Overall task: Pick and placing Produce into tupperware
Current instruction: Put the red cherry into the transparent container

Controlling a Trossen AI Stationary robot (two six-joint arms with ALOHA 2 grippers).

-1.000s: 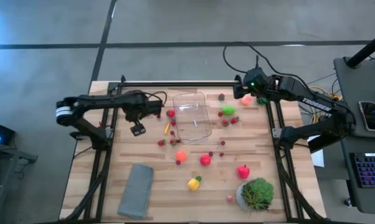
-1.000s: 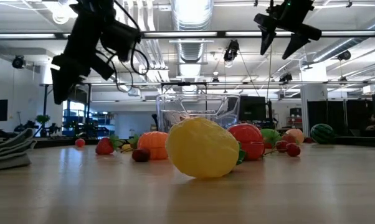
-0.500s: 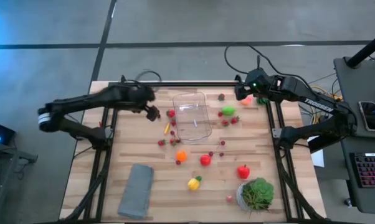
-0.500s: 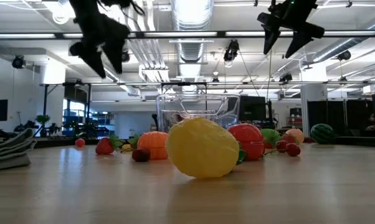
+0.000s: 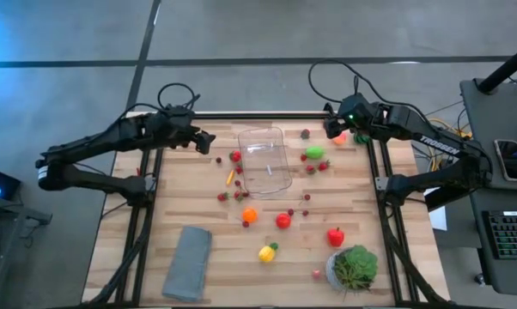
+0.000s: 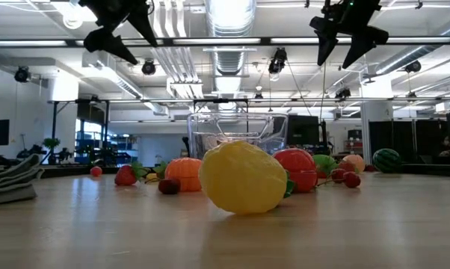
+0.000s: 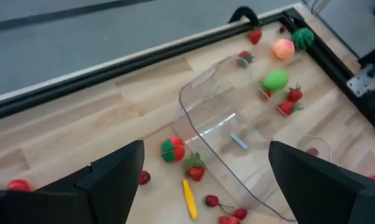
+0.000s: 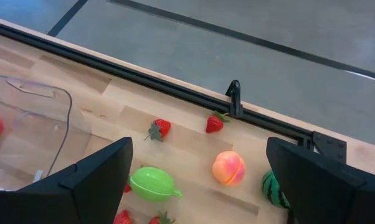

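Note:
The clear tupperware (image 5: 264, 160) stands on its base in the table's far middle, also seen in the left wrist view (image 7: 228, 134) and the low view (image 6: 236, 134). Produce lies scattered on the wood around it: a green fruit (image 5: 314, 153), a peach (image 8: 228, 168), an orange piece (image 5: 250, 215), a yellow pepper (image 5: 267, 252), a red pepper (image 5: 335, 237), strawberries and small dark-red berries. My left gripper (image 5: 205, 140) hangs open, high above the table left of the tupperware. My right gripper (image 5: 334, 130) hangs open near the far right corner, above the peach.
A folded grey cloth (image 5: 188, 262) lies near the table's near left corner. A bushy green plant in a white pot (image 5: 355, 268) stands near the near right corner. Black frame rails (image 5: 147, 215) run along the table's left, right and far edges.
My left gripper has risen and moved toward the table's far edge, swinging from a downward-pointing pose to one tipped more level toward the tupperware. It stayed open and touched nothing. No produce has moved.

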